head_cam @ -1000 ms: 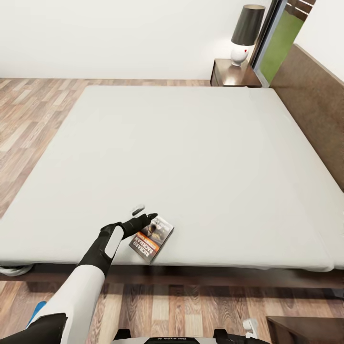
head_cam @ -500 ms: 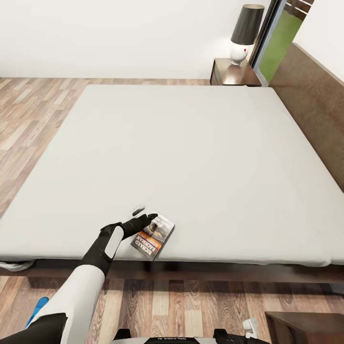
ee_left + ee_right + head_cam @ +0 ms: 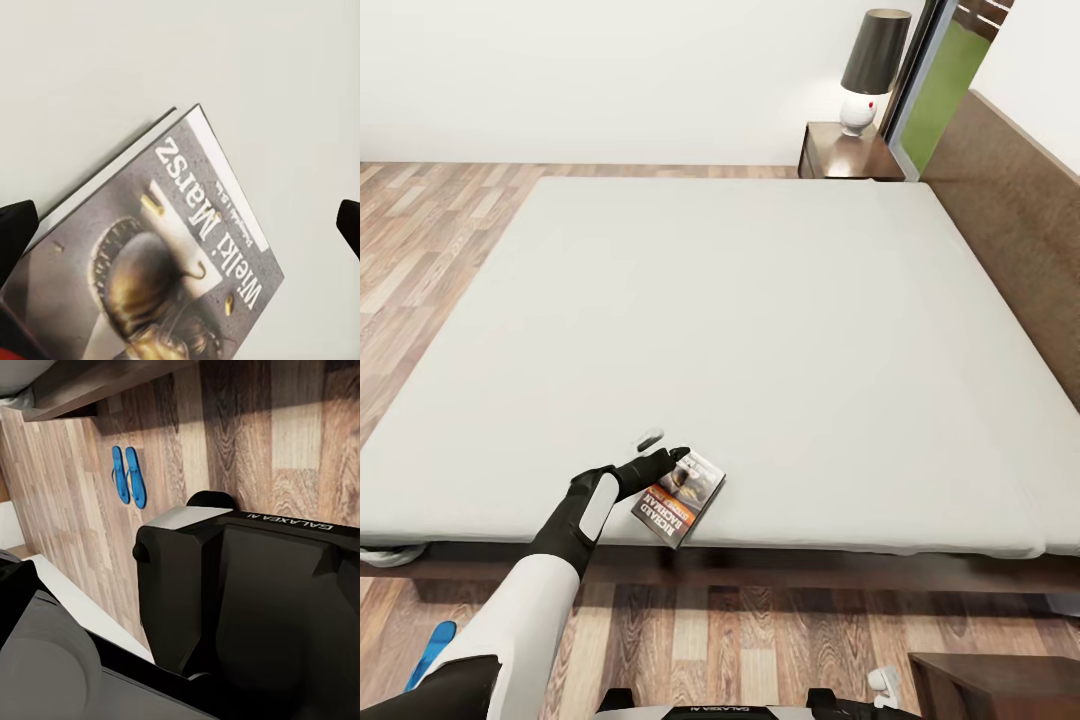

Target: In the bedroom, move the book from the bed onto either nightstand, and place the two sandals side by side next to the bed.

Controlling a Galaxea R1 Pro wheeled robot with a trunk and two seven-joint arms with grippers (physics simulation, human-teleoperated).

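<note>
The book [image 3: 680, 497] lies flat near the closest side edge of the bed [image 3: 760, 320], its dark cover with the orange band facing up. My left gripper [image 3: 663, 448] is open just beyond the book's far-left corner, low over the mattress. In the left wrist view the book [image 3: 165, 255] fills the space between the spread dark fingertips [image 3: 15, 229]. Two blue sandals [image 3: 127, 475] lie side by side on the wood floor by the bed frame; one sandal [image 3: 428, 645] shows by my left arm. A nightstand [image 3: 850, 152] stands at the bed's far corner. A white part of my right gripper [image 3: 884, 686] shows low down.
A white lamp with a dark shade [image 3: 870, 70] sits on the nightstand. The brown headboard [image 3: 1010, 210] runs along the right, with the window [image 3: 945, 85] behind it. Dark brown furniture [image 3: 1000, 685] sits at the lower right. My own black base [image 3: 255, 600] is below the right wrist.
The whole view has shifted slightly, so the camera moved. My left gripper and the book keep their places relative to each other.
</note>
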